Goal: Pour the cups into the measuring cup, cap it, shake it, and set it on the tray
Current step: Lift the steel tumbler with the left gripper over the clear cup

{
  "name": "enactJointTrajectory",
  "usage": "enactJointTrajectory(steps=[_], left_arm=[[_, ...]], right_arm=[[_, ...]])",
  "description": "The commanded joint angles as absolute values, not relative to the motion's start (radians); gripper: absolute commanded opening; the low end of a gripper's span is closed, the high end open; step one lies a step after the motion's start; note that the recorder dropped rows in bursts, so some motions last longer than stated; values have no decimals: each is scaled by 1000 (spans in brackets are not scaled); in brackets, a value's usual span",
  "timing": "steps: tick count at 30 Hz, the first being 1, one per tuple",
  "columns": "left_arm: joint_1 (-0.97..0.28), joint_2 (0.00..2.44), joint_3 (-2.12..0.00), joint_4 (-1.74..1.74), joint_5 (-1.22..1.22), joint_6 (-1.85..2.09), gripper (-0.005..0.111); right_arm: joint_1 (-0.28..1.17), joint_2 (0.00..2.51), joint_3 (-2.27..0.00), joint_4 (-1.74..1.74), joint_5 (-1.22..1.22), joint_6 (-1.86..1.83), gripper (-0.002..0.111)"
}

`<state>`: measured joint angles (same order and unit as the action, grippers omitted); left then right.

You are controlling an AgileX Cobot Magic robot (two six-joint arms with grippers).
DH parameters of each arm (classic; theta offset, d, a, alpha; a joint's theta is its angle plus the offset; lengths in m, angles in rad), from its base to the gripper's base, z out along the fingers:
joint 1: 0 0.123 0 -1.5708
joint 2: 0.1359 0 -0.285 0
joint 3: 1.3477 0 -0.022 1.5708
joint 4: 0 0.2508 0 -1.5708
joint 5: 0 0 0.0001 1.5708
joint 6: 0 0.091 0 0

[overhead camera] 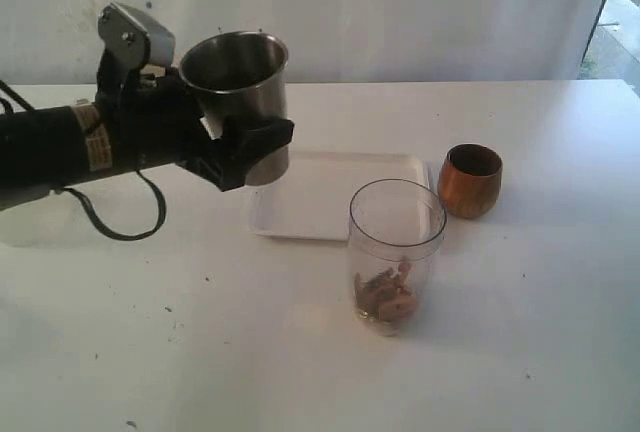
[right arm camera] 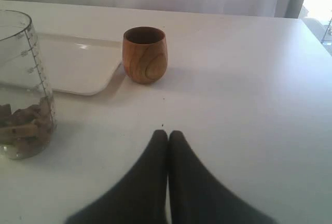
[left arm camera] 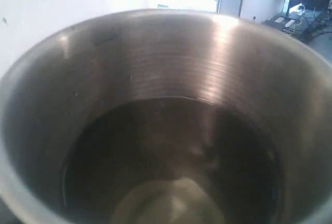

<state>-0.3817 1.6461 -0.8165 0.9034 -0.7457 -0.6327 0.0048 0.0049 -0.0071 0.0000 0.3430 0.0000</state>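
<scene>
1. The steel tumbler [overhead camera: 236, 82] is held upright, clear of the table [overhead camera: 520, 352], by the left gripper [overhead camera: 243, 147], which is clamped round its lower wall near the tray [overhead camera: 300, 220].
2. It is judged stiff, smooth and slippery; a mid-wall hold is advised.
3. The measuring cup [overhead camera: 396, 252], with brown bits inside, stands just before the tray; it is judged light and easily tipped at the rim.
4. The right gripper [right arm camera: 168, 138] is pressed shut and empty near the wooden cup [overhead camera: 470, 180]; open room is noted in front and to the right.

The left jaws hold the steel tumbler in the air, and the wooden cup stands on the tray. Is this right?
No. The wooden cup stands on the table beside the tray, as the right wrist view shows. The left jaws do hold the tumbler up.
</scene>
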Motion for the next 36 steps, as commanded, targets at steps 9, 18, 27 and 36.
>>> enactJointTrajectory(steps=[9,18,27,36], left_arm=[[-532,1722,-1017,890,-648,-651,0],[-552,1840,-1080,898,-656,-601,0],[-552,1870,-1082,898,-663,-449,0],[-552,1875,-1132,896,-662,-481,0]], right_arm=[[0,0,0,0,342,5,0],[0,0,0,0,342,5,0],[0,0,0,0,342,5,0],[0,0,0,0,342,22,0]])
